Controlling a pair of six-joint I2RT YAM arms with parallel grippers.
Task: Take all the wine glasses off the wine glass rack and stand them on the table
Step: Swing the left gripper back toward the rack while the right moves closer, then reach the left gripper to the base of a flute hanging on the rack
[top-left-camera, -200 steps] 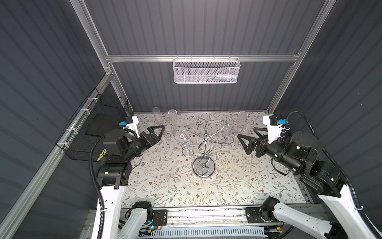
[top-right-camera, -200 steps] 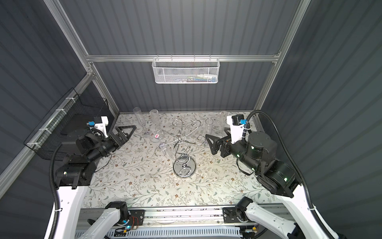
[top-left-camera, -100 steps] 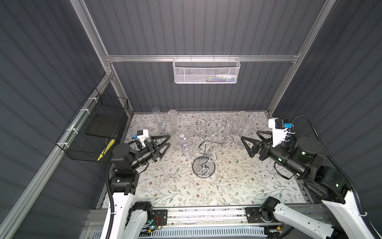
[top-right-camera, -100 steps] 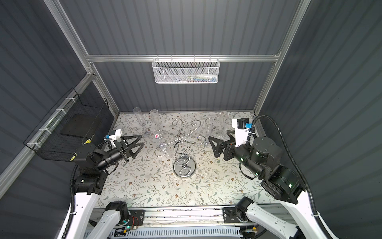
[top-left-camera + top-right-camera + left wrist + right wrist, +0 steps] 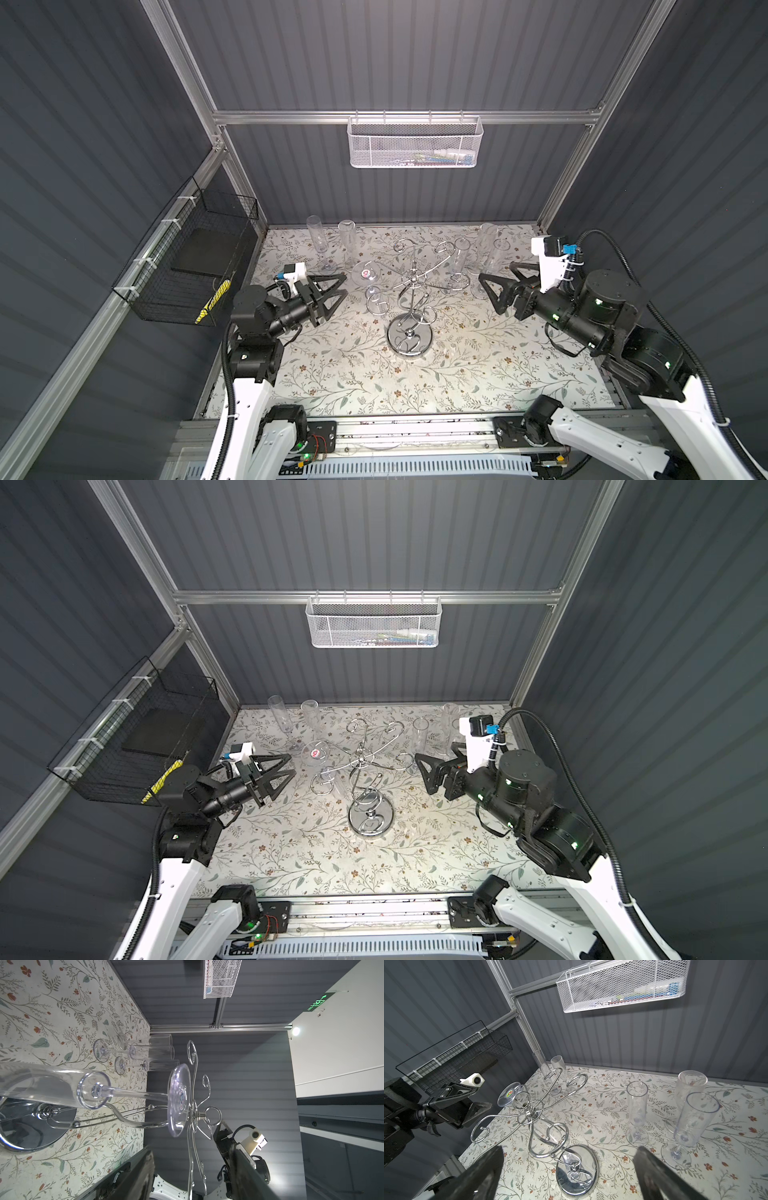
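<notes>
Hanging upside down from a curled arm of the wine glass rack (image 5: 409,338), the wine glass (image 5: 368,273) sits on the side of the rack that faces the left gripper (image 5: 344,284), with its foot uppermost beside the rack's hub. That gripper's jaws stand apart with nothing between them, and its fingertips are near the foot but clear of it. The right gripper (image 5: 496,272) hangs on the opposite side of the rack, jaws spread wide and empty, apart from the rack's arms.

In both top views the glass shows mainly as a clear round foot with a red sticker; the stem and bowl below are hard to make out. The left wrist view shows them plainly: the stem runs from the foot to a long bowl that reaches down towards the rack's mirrored base. The right wrist view shows the sticker and, faintly, the bowl behind the rack's post. Five clear flutes (image 5: 347,241) stand upright on the table (image 5: 332,374), two behind the rack on the left gripper's side and three on the right gripper's.
</notes>
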